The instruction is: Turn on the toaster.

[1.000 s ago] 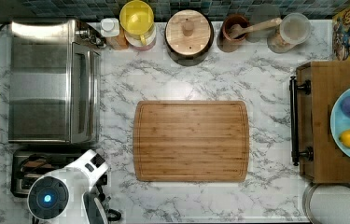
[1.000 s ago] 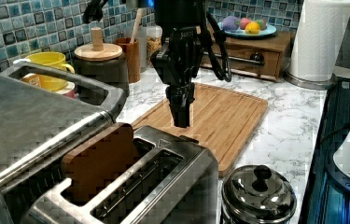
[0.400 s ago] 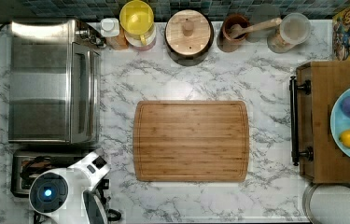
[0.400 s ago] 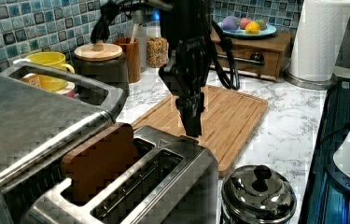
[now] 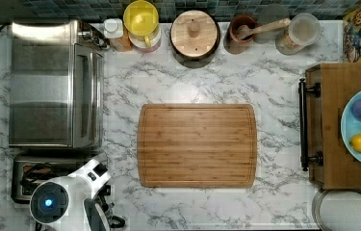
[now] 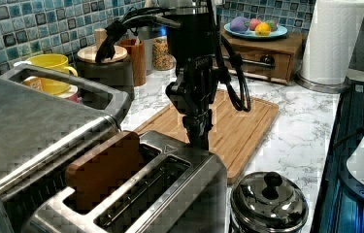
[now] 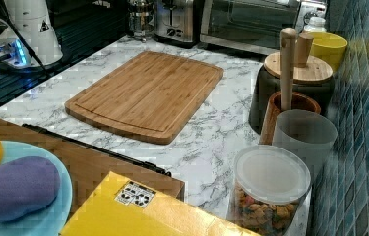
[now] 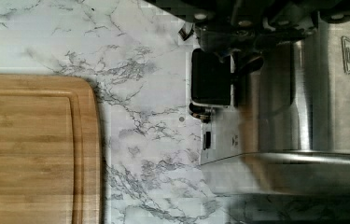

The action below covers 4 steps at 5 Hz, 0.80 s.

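Note:
The toaster (image 6: pixel 150 194) is a small brushed-steel one in the foreground of the left view, with a brown slice of bread (image 6: pixel 104 167) standing in one of its two slots. My gripper (image 6: pixel 200 141) points straight down with its fingers shut and empty, its tips level with the top edge at the toaster's end. In the wrist view the black lever knob (image 8: pixel 211 77) on the toaster (image 8: pixel 336 102) sits just below my gripper (image 8: pixel 238 44). In the top view my white arm (image 5: pixel 67 197) covers part of the toaster (image 5: pixel 29 175) at the lower left.
A large steel toaster oven (image 5: pixel 53 82) stands right beside the toaster. A bamboo cutting board (image 5: pixel 197 144) lies mid-counter. A steel lidded pot (image 6: pixel 267 206) sits by the toaster's end. Jars and a yellow mug (image 5: pixel 142 19) line the tiled back wall, and a wooden box (image 5: pixel 346 125) holds a plate of fruit.
In the left view my gripper has moved right and down, from over the cutting board's edge to the end of the toaster.

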Each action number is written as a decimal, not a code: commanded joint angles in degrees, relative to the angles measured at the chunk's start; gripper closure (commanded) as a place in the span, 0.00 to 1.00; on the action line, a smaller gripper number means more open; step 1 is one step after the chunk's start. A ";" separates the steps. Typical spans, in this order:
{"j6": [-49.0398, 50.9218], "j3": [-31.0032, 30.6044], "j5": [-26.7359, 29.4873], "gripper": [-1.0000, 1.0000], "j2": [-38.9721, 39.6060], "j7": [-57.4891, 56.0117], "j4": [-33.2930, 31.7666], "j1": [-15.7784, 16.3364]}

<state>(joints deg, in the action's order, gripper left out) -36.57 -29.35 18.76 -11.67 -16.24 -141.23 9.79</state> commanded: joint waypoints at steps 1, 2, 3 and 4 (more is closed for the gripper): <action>-0.44 3.41 -4.63 1.00 6.32 7.23 -1.38 -3.97; -0.98 4.82 -3.98 1.00 8.12 5.38 -2.39 -5.20; -2.80 5.00 0.20 1.00 8.70 0.79 -3.57 -4.37; -6.00 3.32 0.65 1.00 11.18 0.22 -4.25 -3.78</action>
<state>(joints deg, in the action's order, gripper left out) -38.10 -27.93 19.93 -4.83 -13.44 -140.44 8.00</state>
